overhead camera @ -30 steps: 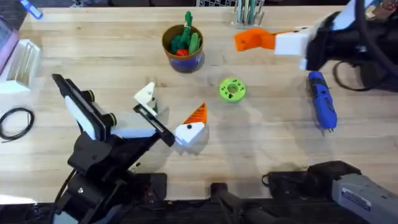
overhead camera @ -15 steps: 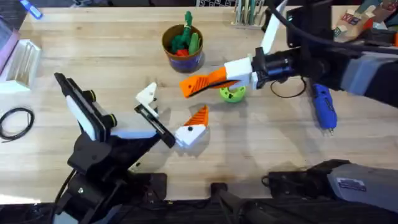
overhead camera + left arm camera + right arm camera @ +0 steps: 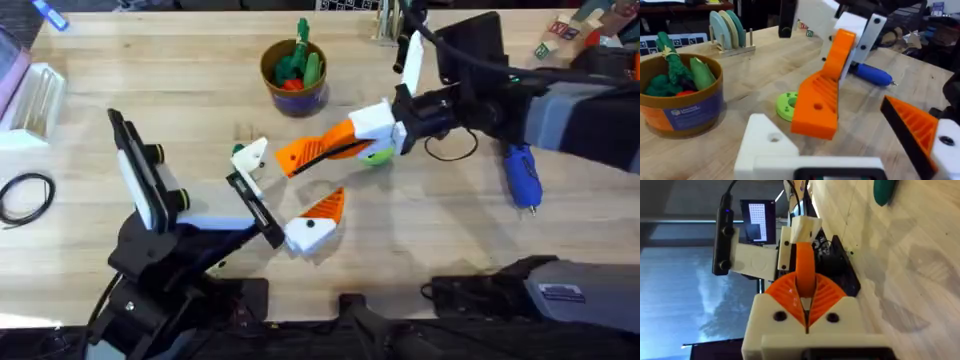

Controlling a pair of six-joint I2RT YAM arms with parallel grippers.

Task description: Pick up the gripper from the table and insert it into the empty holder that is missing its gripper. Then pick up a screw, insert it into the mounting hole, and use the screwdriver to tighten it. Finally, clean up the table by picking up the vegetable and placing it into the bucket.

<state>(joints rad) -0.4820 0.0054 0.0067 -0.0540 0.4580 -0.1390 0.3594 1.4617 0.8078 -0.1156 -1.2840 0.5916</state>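
My right gripper point(image 3: 345, 140) is shut on the orange ribbed gripper point(image 3: 312, 150), which it holds tilted in the air. The piece's free end hangs just above the empty white holder point(image 3: 252, 157) on my left arm's claw. In the left wrist view the gripper point(image 3: 820, 100) hovers over the holder point(image 3: 767, 150), whose mounting hole point(image 3: 774, 138) faces up. My left gripper point(image 3: 282, 192) is open; its other mount carries an orange finger point(image 3: 325, 208). The blue screwdriver point(image 3: 520, 175) lies at the right. A small dark-green vegetable point(image 3: 238, 150) peeks out beside the holder. The bucket point(image 3: 293, 78) stands behind. The screw is out of view.
The bucket point(image 3: 680, 107) holds green and red toy pieces. A light-green disc point(image 3: 380, 155) lies partly under my right gripper. A black cable loop point(image 3: 25, 195) and a white rack point(image 3: 35, 100) sit at the left. A small dish rack with plates stands at the back edge.
My right arm has swung in from the right and carried the orange gripper left and down to the empty holder. The left claw has shifted a little to the right.
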